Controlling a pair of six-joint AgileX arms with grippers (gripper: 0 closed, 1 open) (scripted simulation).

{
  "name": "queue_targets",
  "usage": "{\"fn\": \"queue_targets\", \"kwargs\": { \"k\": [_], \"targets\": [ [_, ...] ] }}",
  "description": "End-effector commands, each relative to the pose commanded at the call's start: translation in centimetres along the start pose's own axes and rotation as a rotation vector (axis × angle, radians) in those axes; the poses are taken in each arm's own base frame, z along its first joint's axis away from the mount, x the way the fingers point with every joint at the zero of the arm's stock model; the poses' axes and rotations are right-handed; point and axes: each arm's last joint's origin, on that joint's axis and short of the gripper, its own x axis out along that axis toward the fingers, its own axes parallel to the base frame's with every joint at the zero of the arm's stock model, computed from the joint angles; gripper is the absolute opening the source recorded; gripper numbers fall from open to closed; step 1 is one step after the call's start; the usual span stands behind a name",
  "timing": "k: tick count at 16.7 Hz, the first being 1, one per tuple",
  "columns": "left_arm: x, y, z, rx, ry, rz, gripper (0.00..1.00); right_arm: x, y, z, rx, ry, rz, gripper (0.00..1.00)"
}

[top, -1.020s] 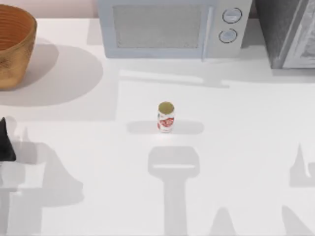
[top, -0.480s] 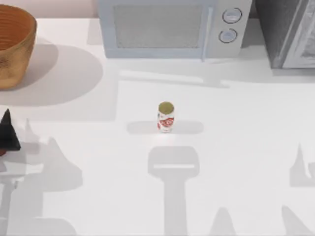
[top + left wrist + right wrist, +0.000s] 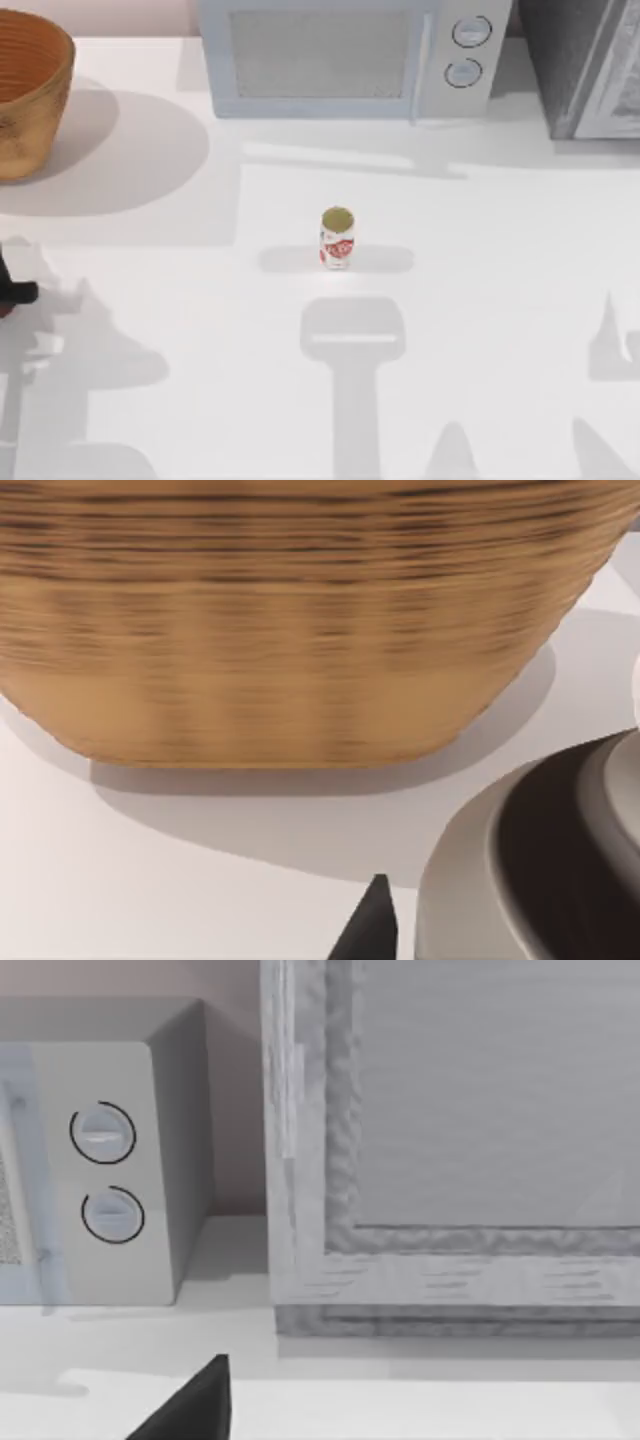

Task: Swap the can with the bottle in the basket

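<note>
Approaching basket with left tool, finger state unclear; basket just ahead, can upright on table, well right. Next: lift over rim, reach inside.

basket cut by left edge, left hand mostly cropped

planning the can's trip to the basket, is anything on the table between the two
Nothing visible does. The can stands upright mid-table, and the basket sits at the far left corner; the tabletop between them is bare apart from shadows. The microwave stands behind, off that line. The left gripper is at the left edge, nearer than the basket.
</note>
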Motion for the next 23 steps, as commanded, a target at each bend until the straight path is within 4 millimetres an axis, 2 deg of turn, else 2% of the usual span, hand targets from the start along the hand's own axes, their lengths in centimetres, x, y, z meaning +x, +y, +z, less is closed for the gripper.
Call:
{"fn": "queue_targets", "kwargs": {
  "k": [3, 4, 13, 15, 19, 23],
  "targets": [
    [0.0, 0.0, 0.0, 0.000, 0.000, 0.000, 0.02, 0.0, 0.0, 0.0, 0.000, 0.000, 0.000, 1.00],
    [0.0, 0.0, 0.0, 0.000, 0.000, 0.000, 0.00, 0.0, 0.0, 0.0, 0.000, 0.000, 0.000, 1.00],
    [0.0, 0.0, 0.0, 0.001, 0.000, 0.000, 0.00, 0.0, 0.0, 0.0, 0.000, 0.000, 0.000, 1.00],
    [0.3, 0.7, 0.6, 0.001, -0.015, 0.028, 0.00, 0.0, 0.0, 0.0, 0.000, 0.000, 0.000, 1.00],
    [1.8, 4.3, 3.9, 0.006, -0.078, 0.153, 0.00, 0.0, 0.0, 0.0, 0.000, 0.000, 0.000, 1.00],
    [3.1, 8.8, 9.6, 0.013, -0.129, 0.276, 0.00, 0.0, 0.0, 0.0, 0.000, 0.000, 0.000, 1.00]
  ]
}}
